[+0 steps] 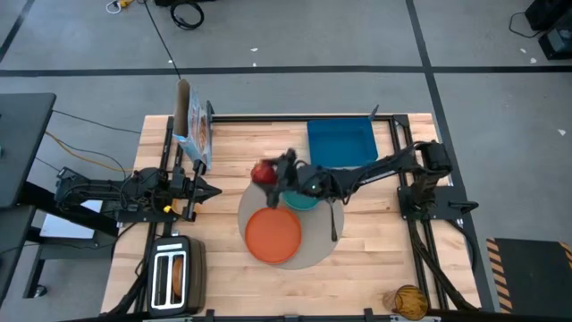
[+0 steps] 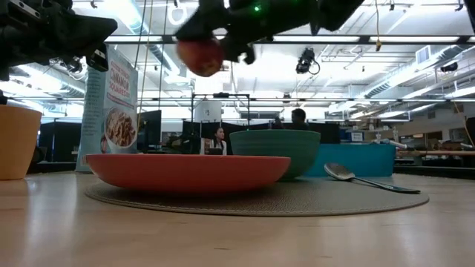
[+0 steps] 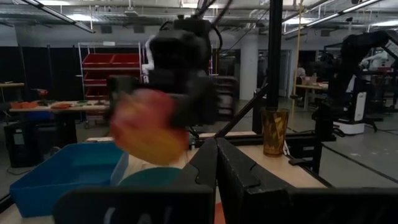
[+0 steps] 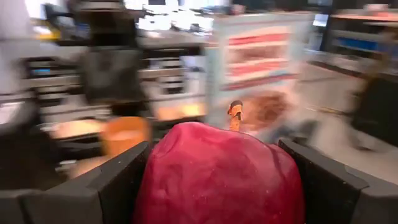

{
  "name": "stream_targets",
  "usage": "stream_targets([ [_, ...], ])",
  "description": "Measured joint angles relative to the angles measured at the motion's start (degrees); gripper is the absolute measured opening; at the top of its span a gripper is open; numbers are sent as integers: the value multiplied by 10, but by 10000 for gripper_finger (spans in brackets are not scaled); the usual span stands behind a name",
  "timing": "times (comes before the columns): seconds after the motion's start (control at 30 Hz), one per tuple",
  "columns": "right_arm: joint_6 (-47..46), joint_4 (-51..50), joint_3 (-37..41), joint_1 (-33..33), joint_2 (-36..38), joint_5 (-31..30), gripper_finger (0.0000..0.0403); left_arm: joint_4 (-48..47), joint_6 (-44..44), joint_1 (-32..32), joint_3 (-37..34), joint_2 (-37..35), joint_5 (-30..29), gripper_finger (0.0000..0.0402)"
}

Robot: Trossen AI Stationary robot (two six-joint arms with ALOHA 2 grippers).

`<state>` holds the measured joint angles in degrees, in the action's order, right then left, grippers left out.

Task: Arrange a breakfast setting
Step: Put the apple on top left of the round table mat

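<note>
The red apple (image 4: 217, 174) sits clamped between the two fingers of the right gripper (image 1: 268, 174), its stem pointing up in the right wrist view. The low view shows what the high view cannot: the apple (image 2: 200, 55) hangs well above the worktop, clear of the orange plate (image 2: 185, 172) and teal bowl (image 2: 276, 152). From above it lies just beyond the edge of the round mat (image 1: 315, 255), near the bowl. The metal spoon (image 2: 364, 178) rests on the mat at the right arm's side, its long axis running along the mat's edge, bowl end up in the low view. The blue tray (image 1: 341, 143) stands behind. The left gripper (image 1: 210, 190) waits with its fingers together at the left side of the worktop. The cereal box (image 1: 198, 134) behind it blurs in the right wrist view.
</note>
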<state>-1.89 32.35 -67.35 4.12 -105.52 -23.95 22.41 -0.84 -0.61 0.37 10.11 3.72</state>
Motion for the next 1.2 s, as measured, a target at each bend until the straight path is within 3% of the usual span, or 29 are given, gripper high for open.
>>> stream_targets([
  [0.17,2,60,0,-2,-44,98,341,42,63,1,0,0,0,9],
  [0.27,16,66,0,-1,-61,131,340,59,57,1,0,0,0,9],
  [0.67,98,69,1,7,-66,152,340,65,15,1,0,17,0,9],
  [1.03,156,94,0,2,-65,160,339,283,-21,0,0,248,4,10],
  [1.2,156,96,0,2,-65,174,340,375,-41,0,0,362,5,54],
])
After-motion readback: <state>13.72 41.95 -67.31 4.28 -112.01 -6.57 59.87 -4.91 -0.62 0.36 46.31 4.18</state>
